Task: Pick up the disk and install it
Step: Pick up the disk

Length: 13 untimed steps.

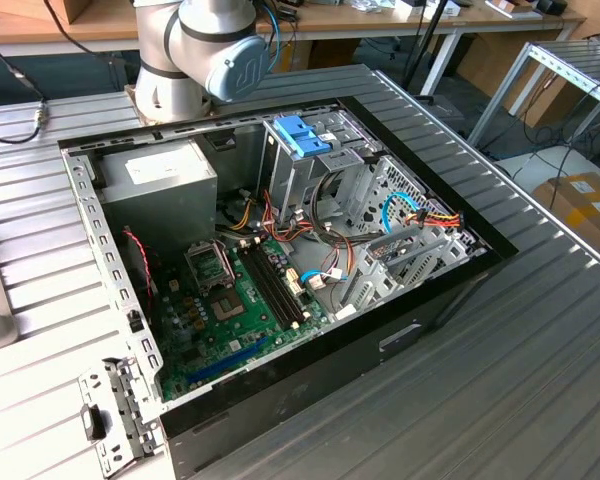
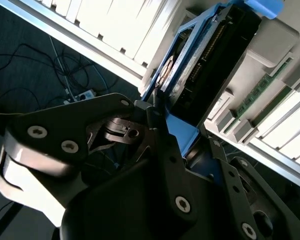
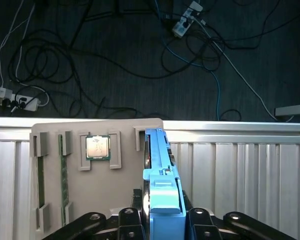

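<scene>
Right now the jaws (image 3: 165,205) are clamped on the disk (image 3: 157,150). One black finger (image 3: 140,205) sits on each side of its blue rail, as both wrist views show. The disk hangs above a grey holder (image 3: 125,131) and runs straight out ahead of the jaws. Just past its far end the holder stops, and so does the ribbed surface (image 3: 240,170). Beyond that edge is the dark floor (image 3: 115,85) with loose cables (image 3: 55,55).

On one side of the jaws the surface lies open, with lots of room. On the other side, well apart from the jaws, a chip (image 3: 97,148) and two memory sticks (image 3: 64,175) sit in the holder.

The disk is flat. In the second wrist view it is silver-grey on one wide face and dark on the other, with bright blue rails around it.
</scene>
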Each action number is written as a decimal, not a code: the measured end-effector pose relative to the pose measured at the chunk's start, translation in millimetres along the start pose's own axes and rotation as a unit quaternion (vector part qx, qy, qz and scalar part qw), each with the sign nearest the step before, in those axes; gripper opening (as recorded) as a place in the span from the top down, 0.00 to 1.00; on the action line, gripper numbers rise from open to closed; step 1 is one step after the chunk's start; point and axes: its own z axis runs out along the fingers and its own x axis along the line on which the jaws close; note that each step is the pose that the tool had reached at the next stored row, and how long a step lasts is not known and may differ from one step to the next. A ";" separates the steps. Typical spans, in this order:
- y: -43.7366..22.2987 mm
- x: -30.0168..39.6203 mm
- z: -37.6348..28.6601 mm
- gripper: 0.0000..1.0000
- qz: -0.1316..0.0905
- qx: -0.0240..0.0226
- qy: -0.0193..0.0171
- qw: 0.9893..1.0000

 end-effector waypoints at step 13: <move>1.7 -0.4 -37.5 0.63 0.000 0.000 -0.003 1.000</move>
